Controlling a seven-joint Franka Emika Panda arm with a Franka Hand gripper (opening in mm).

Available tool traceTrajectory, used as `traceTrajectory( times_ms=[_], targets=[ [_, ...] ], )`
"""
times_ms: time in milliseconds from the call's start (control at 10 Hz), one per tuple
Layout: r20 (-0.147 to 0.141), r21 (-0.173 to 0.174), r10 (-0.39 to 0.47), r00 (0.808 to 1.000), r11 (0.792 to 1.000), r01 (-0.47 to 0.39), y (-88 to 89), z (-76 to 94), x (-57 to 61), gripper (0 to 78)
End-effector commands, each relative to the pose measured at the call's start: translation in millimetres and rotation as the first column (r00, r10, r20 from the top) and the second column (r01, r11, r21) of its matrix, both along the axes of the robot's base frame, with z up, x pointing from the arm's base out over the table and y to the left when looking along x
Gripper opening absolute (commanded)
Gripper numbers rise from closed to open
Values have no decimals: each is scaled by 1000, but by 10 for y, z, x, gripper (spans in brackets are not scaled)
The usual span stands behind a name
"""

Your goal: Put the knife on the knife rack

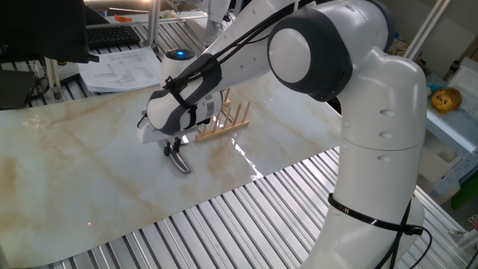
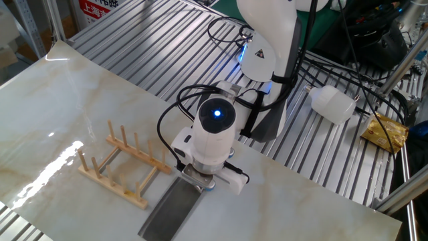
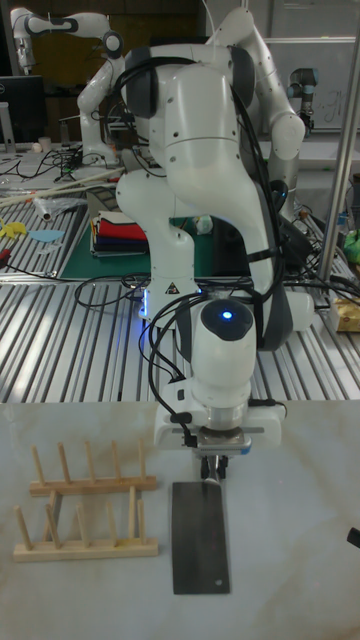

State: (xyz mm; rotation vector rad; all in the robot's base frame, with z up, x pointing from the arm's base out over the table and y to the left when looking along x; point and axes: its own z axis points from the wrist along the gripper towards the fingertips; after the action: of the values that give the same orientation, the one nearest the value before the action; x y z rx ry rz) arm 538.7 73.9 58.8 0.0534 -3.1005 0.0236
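— Where do things lie, left to right?
— The rack (image 3: 85, 515) stands empty; beside it the knife (image 3: 199, 535) lies flat on the counter (image 3: 290, 560).
— And the pincer (image 3: 211, 465)?
— Closed on the handle, apparently. Lift level, tilt blade upright, slot between pegs.

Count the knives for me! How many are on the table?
1. The knife lies flat on the table, just right of the rack in the tall view, its handle between the fingers. None stands in the rack.

Marble table (image 3: 290, 540): knife (image 3: 200, 540), knife rack (image 3: 85, 518).
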Motion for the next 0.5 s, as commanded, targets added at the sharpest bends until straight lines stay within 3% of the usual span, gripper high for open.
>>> traceTrajectory(
  times_ms=[100, 200, 500],
  targets=[
    [3, 0, 1, 1000, 1000, -1, -1, 11, 10, 17],
    [14, -23, -26, 1000, 999, 26, -2, 98, 22, 17],
    [17, -42, -40, 999, 998, 41, -6, 193, 25, 17]
  ],
)
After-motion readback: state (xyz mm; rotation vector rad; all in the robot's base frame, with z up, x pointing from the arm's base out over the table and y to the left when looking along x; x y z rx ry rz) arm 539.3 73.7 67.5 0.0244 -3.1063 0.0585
